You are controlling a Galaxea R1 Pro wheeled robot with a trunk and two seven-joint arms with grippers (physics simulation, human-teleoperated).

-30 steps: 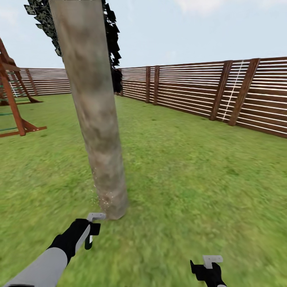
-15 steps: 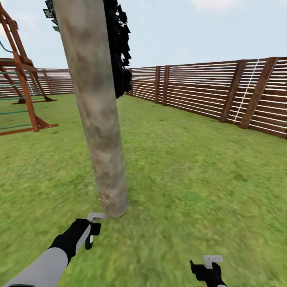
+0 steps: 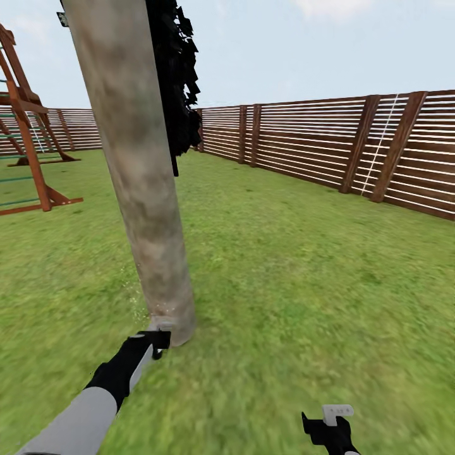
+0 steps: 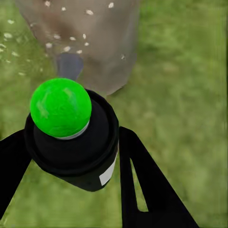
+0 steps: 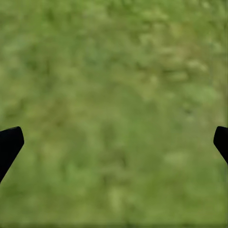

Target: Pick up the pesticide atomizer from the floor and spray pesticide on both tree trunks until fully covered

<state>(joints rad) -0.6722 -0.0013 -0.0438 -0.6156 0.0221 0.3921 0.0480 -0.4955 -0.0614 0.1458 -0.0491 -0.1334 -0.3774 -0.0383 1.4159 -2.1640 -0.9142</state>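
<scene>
Behind trunk (image 3: pixel 136 189), crown (image 3: pixel 174 82) (half-hidden)

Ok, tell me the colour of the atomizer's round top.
Bright green; the round top sits on the atomizer's black body, best seen in the left wrist view.

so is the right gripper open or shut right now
Open: in the right wrist view the right gripper shows its two black fingertips far apart with only grass between.
</scene>
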